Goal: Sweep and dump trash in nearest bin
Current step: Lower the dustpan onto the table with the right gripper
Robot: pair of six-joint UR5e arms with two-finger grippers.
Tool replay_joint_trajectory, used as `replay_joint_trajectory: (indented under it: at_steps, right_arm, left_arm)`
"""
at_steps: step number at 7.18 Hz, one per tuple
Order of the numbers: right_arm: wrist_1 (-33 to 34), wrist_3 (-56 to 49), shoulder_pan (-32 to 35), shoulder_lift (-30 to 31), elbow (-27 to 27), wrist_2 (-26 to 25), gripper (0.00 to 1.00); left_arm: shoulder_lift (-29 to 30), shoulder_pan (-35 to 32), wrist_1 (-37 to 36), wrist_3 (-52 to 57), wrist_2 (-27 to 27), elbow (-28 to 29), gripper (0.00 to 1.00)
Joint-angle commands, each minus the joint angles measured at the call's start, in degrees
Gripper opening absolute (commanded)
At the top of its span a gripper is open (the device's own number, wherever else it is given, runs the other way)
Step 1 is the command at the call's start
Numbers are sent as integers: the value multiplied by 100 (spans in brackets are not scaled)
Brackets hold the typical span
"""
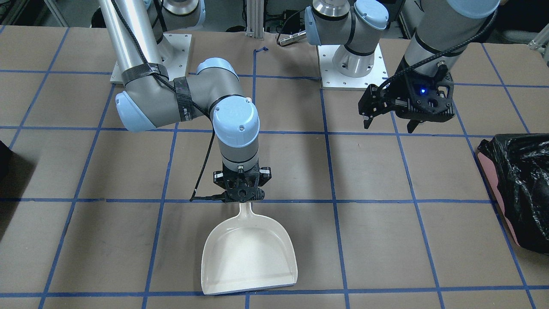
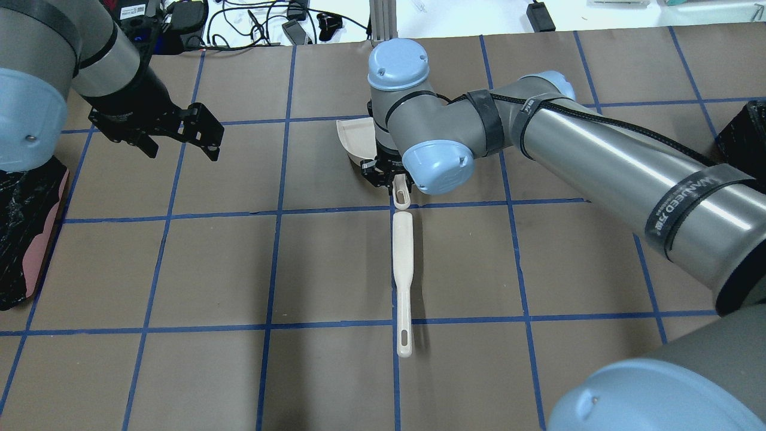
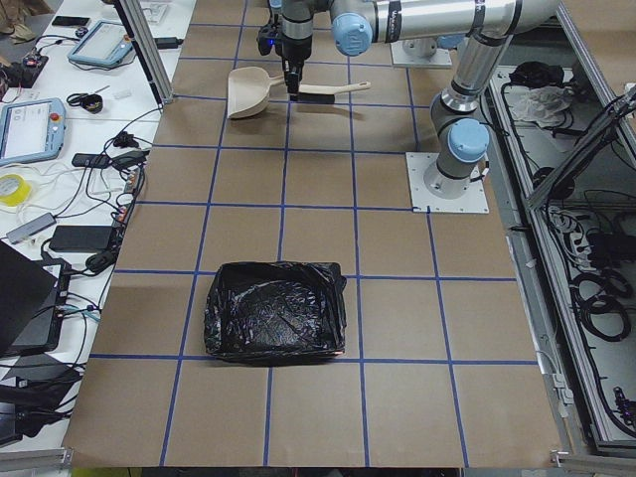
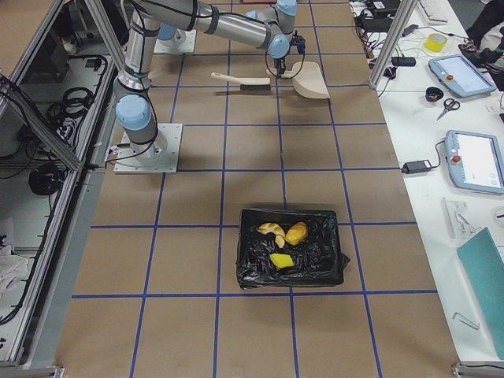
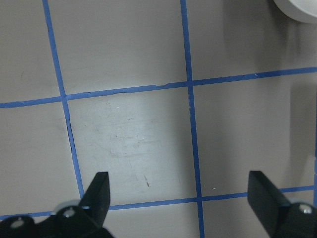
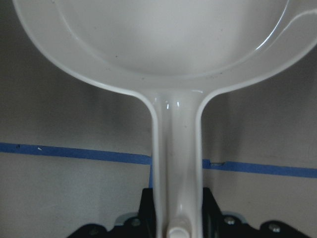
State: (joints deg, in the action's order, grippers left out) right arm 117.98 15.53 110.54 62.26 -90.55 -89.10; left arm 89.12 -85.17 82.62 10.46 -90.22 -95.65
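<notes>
Judging by the right-side view, the trash (image 4: 281, 242) is already dumped in the bin (image 4: 249, 269) at the right end of the desk (image 1: 386, 171): orange lump (image 4: 297, 233), pale curved piece (image 4: 270, 231) and sponge chunk (image 4: 280, 261) are seen loose on crinkled black liner (image 4: 319, 253). All three are expected to be light. The lump is likely stiff and knobbly and the sponge soft and springy, so they are better swept than pinched, being too small for a clean grasp. The dustpan (image 1: 248, 257) is seen empty and tilted over the desk. It is glossy cream plastic, judged stiff, light and slick. Its narrow handle (image 6: 176, 163) is the only sensible hold, and the right gripper (image 1: 242, 198) is closed on it there. The left gripper (image 5: 178, 178) is held wide open with nothing in it, above bare desk. The brush (image 2: 402, 269) is seen lying on the desk, end-on just beside the handle tip, touched by neither gripper.
</notes>
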Motion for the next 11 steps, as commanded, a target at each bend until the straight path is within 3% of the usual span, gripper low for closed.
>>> replay_joint_trajectory:
  at_steps: [1,2,5,6,8,10,11]
  right_arm:
    - [-3,-23,2,-12,-6,-2,0]
    - [15,-50,2,-12,-6,-11,2]
    - [15,11,-6,-3,-15,-46,52]
    - [23,-6,2,-12,-15,-46,63]
    - [15,20,-6,6,-15,-72,71]
    - [23,11,-15,110,64,-72,100]
    - [24,-76,-120,285,73,-46,100]
  left_arm:
    - [0,0,0,0,-4,-6,100]
    - [0,0,0,0,-4,3,100]
    - [0,0,0,0,-22,3,100]
    - [0,0,0,0,-5,3,100]
    - [0,0,0,0,13,3,100]
    - [-9,0,-9,0,13,20,100]
    - [-9,0,-9,0,13,20,100]
